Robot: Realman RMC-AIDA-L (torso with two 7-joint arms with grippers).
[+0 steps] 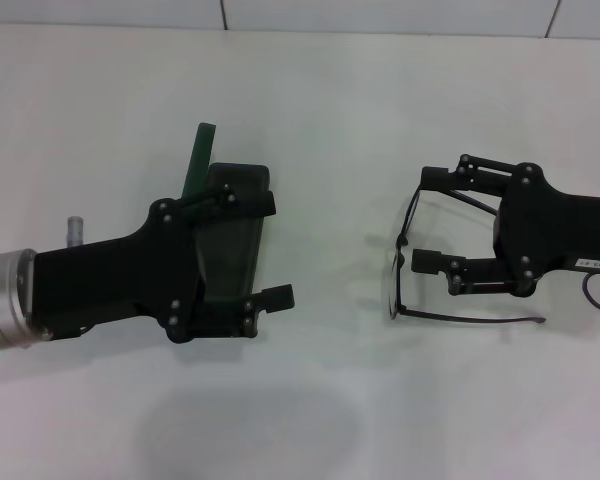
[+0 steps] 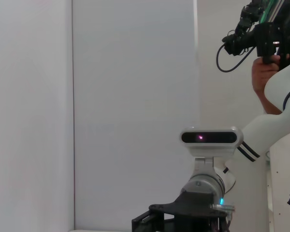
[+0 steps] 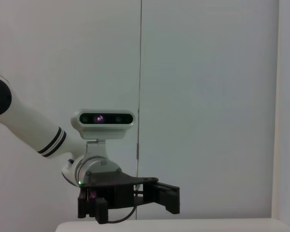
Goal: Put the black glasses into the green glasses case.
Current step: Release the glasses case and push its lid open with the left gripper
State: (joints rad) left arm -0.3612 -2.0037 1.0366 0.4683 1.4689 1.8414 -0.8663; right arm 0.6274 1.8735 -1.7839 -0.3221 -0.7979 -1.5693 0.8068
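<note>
Black glasses [image 1: 405, 262] sit below the wide right end effector [image 1: 430, 220]; left end effector [image 1: 270, 250] spans the green glasses case [image 1: 225, 240].

you have a plain white table [image 1: 300, 420] under the work, with a pale wall panel [image 1: 380, 12] behind it showing thin dark seams. a small grey cylinder [image 1: 76, 229] sticks out from the left arm. in the left wrist view, a person's hand [image 2: 265, 72] grips a black device [image 2: 253, 29] with a looped cable.
</note>
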